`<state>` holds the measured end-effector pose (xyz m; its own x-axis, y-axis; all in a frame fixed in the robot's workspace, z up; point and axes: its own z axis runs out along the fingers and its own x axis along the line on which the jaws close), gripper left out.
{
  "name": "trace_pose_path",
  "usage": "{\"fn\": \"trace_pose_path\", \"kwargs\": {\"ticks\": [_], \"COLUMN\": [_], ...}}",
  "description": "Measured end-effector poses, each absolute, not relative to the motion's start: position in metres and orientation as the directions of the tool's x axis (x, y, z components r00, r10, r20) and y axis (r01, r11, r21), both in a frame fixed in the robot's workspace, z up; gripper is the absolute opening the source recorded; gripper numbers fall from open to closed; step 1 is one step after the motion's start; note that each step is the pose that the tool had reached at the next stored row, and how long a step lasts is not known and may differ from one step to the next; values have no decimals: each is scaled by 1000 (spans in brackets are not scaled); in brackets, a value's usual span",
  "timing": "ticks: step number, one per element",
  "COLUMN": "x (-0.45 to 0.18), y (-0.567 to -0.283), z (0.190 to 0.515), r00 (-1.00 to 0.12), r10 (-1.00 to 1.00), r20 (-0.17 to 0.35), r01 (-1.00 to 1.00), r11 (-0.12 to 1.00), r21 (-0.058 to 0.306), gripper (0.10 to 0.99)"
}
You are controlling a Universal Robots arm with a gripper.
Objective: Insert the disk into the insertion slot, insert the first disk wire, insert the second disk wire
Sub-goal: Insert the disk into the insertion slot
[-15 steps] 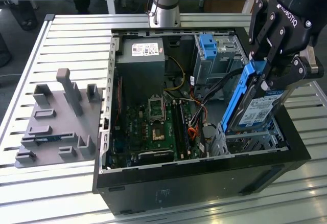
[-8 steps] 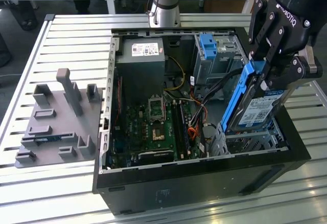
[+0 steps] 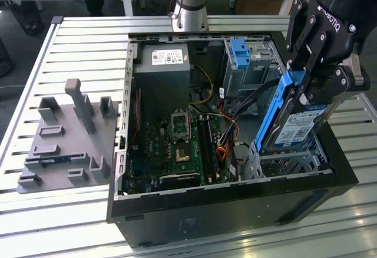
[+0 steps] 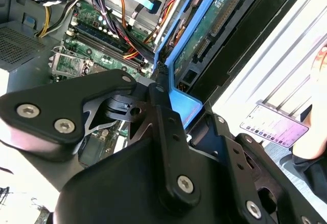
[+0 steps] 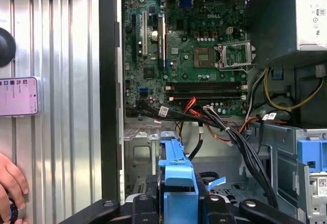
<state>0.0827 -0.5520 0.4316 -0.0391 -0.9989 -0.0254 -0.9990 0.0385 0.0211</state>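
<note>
The robot arm's claw (image 3: 307, 87) gripped the disk (image 3: 299, 125) in its blue caddy across its thickness, fingers closed tight against the frame, above an open computer case (image 3: 235, 202) on a slatted metal desk (image 3: 82, 40). The disk hung steeply tilted at the exterior view's right, label facing outward. Its lower end was at the mouth of the insertion slot (image 3: 291, 162), the low perforated grey cage in the case's near corner, with its upper end well clear of the cage.

Judging by that angle, the first step was under way but unfinished, since the disk was not yet lying seated in the slot. A bundle of cables (image 5: 225, 132) trailed loose across the case beside the motherboard (image 5: 204, 45) in the first wrist view. None could be seen plugged into the disk, so both wire steps appeared undone. A person's hand (image 5: 11, 179) rested on the desk outside the case.
</note>
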Motion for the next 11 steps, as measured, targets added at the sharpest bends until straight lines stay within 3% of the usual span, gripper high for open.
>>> {"fn": "trace_pose_path", "kwargs": {"ticks": [11], "x": [83], "y": [-552], "z": [422], "r00": [-39], "r10": [-999], "r20": [-25], "r01": [-999], "r11": [38], "r21": [31], "gripper": [365]}}
